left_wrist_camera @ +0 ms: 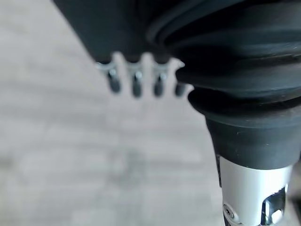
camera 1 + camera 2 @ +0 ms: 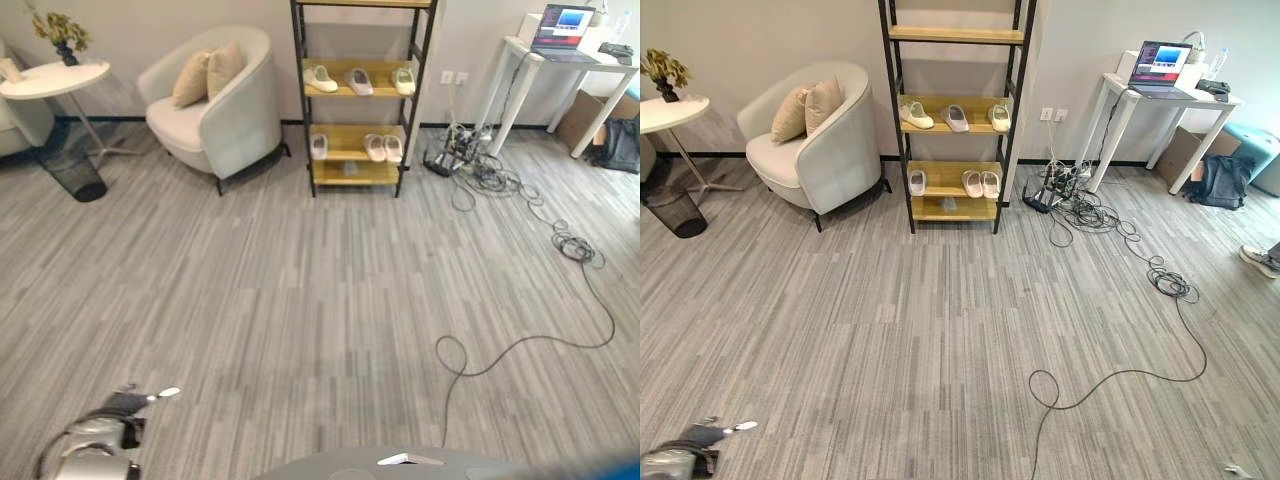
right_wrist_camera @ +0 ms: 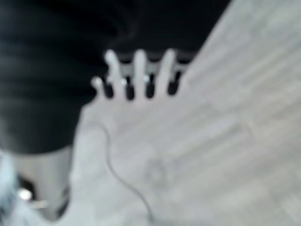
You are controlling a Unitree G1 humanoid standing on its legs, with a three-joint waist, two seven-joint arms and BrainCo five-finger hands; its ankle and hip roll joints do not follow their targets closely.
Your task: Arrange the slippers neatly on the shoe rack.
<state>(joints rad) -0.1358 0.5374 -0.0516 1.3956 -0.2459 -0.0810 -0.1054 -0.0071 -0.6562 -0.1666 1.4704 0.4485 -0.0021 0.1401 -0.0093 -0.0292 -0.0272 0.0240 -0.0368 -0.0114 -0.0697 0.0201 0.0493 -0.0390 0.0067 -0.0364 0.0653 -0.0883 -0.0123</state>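
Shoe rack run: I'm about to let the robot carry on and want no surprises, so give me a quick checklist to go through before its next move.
1. Left hand empty, fingers straight: ok.
2. Right hand empty, fingers straight: ok.
3. Slippers on the shoe rack: three on the middle shelf, three on the lower shelf: ok.
4. Neatly paired: the lower left slipper sits apart from the other two: not ok.
5. Path to the rack: the floor straight ahead is bare, loose cables lie to the right: ok.
6. Stray slippers on the floor: none seen: ok.

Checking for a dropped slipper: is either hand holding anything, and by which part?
Nothing is held. The left hand and right hand hang open over bare floor; slippers sit on the rack.
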